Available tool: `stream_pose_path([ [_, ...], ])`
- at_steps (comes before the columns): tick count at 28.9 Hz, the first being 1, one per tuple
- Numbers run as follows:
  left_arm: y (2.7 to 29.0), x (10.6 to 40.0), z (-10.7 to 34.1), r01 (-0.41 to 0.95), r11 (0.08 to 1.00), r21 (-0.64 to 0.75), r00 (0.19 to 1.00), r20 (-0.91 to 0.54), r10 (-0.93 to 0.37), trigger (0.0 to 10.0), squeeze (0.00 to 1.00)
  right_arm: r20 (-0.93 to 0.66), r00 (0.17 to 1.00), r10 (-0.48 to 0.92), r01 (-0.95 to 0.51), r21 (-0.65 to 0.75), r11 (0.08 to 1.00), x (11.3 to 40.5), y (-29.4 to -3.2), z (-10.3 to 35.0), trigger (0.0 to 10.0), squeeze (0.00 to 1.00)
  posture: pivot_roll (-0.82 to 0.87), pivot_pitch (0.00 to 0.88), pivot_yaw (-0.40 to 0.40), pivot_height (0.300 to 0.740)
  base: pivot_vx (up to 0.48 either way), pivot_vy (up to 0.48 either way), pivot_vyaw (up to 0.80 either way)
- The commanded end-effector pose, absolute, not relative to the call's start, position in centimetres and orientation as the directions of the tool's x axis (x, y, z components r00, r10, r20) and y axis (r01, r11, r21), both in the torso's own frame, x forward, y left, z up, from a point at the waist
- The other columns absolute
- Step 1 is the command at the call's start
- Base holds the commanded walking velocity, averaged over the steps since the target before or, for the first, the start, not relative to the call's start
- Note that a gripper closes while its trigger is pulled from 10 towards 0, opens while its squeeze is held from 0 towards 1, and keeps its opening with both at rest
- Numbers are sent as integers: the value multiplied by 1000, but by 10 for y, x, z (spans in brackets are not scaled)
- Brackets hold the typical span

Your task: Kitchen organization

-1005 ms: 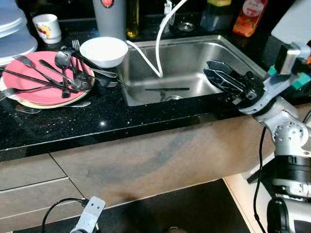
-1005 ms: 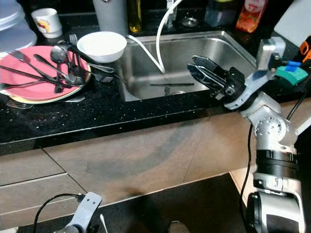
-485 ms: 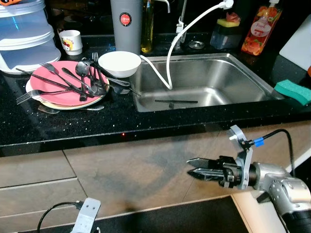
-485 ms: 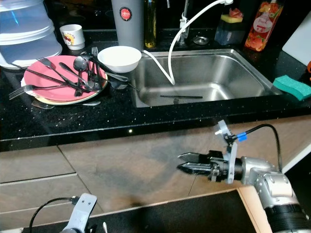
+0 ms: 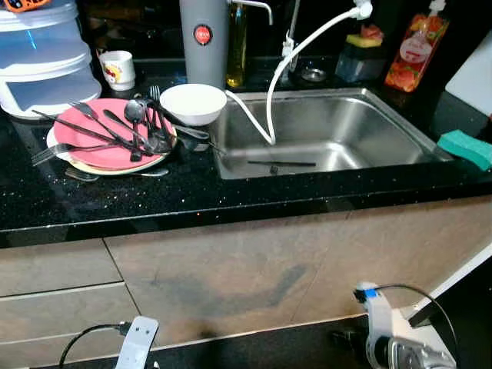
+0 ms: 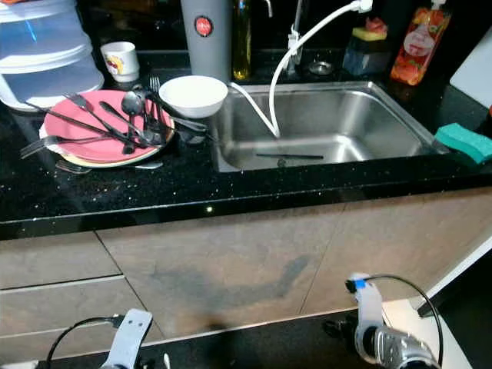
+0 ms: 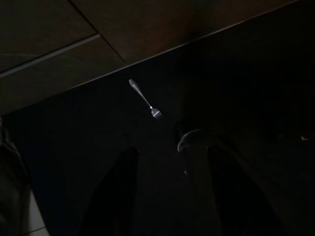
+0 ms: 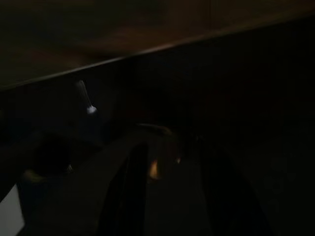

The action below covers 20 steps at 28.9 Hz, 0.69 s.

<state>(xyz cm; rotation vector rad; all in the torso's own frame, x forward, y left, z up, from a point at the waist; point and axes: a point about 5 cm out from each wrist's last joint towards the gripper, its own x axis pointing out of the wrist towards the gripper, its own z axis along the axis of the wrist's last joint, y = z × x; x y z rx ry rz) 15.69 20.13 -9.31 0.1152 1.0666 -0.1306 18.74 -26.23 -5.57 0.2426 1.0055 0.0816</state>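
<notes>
Both arms hung low; the left gripper [image 7: 167,191] jaws stood apart over a fork [image 7: 145,100] on the dark floor. The right gripper [image 8: 167,191] jaws, dim, also looked parted.

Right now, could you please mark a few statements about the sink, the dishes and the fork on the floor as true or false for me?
1. The pink plate holds dark cutlery. True.
2. The white bowl lies inside the sink. False: it stands on the black counter, beside the sink's left rim.
3. A fork lies on the dark floor, seen past the left gripper. True.
4. The green sponge sits left of the plate. False: it is on the counter to the right of the sink.
5. A white hose hangs into the sink. True.
</notes>
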Motion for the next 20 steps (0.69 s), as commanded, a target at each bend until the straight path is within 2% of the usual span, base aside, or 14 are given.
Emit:
stream_pose_path([
  [1,197,156,-94,152,988,7,467,-882,-65,10000,0,-847,520,110,117,198,973,177,-265,-63,10000,0,29,0,-18,740,0,0,0],
  [2,197,156,-95,149,989,7,461,-885,-63,10000,0,-857,510,73,190,195,962,169,-264,-68,10000,0,19,0,-14,740,0,0,0],
  [3,197,156,-95,149,989,7,461,-885,-63,10000,0,-857,510,73,190,195,962,169,-264,-68,10000,0,19,0,-14,740,0,0,0],
  [4,197,156,-95,146,989,5,455,-888,-63,10000,0,-861,507,43,256,198,946,165,-263,-72,10000,0,3,0,-14,740,0,0,0],
  [5,197,155,-95,147,989,5,452,-890,-63,10000,0,-879,476,14,256,153,955,160,-263,-75,10000,0,0,0,-15,740,0,0,0],
  [7,197,155,-95,148,989,6,449,-892,-61,10000,0,-870,493,-22,326,162,931,161,-261,-76,10000,0,-2,0,-17,740,0,0,0],
  [10,198,154,-95,154,988,13,443,-894,-57,10000,0,-864,500,-66,358,137,924,163,-262,-76,10000,0,4,0,-13,740,0,0,0],
  [20,207,152,-95,161,986,41,436,-900,-34,10000,0,-891,442,-104,239,5,971,155,-250,-84,10000,0,22,0,7,740,0,0,0],
])
